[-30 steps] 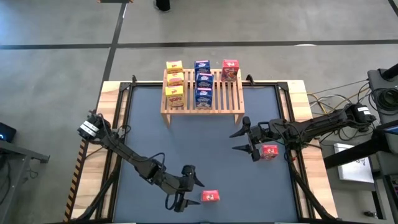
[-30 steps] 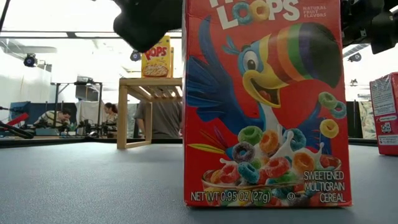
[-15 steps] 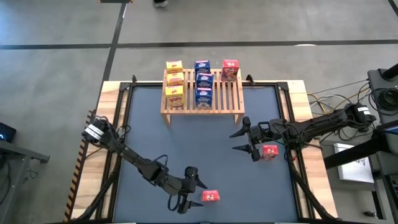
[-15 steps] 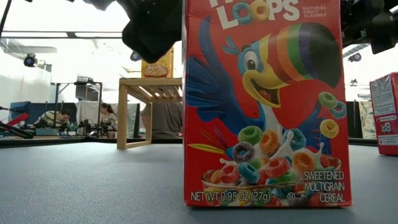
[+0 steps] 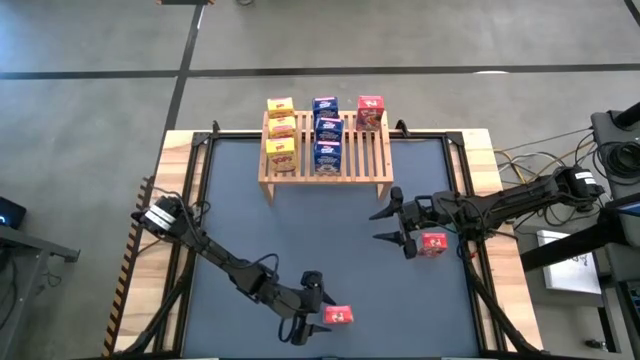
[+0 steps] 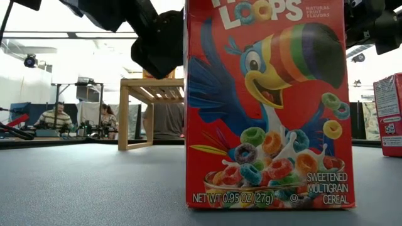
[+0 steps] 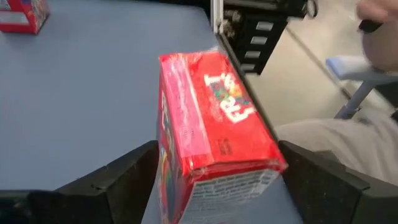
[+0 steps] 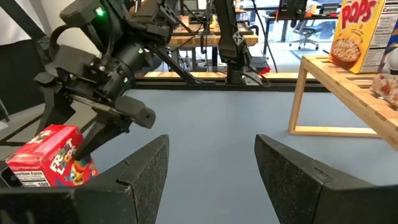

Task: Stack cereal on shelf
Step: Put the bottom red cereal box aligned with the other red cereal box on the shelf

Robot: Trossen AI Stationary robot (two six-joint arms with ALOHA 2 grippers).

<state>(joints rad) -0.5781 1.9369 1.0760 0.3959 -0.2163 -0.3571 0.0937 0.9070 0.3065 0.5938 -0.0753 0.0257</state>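
Note:
A light wooden slatted shelf point(image 5: 325, 150) stands at the table's far edge. It carries three yellow boxes point(image 5: 281, 130), three blue boxes point(image 5: 326, 130) and one red box point(image 5: 370, 112). A red cereal box point(image 5: 338, 316) stands upright on its base near the near edge and fills the low view point(image 6: 270, 103). My left gripper point(image 5: 312, 312) is open, with one finger on each side of this box point(image 7: 211, 124). A second red box point(image 5: 433, 243) stands beside my right arm. My right gripper point(image 5: 395, 225) is open and hovers left of it.
The bare dark tabletop point(image 5: 300, 230) lies between the shelf and both grippers. The table's black frame edge point(image 7: 249, 37) runs close in front of the near red box. In the low view, people point(image 6: 56, 118) sit beyond the table. The shelf's right slats point(image 5: 378, 150) are bare in front of its red box.
My left gripper has moved toward the table's right and near edge, closing on the near red box until its open fingers stand on both sides of it. The box has stayed in place. My right arm has kept still.

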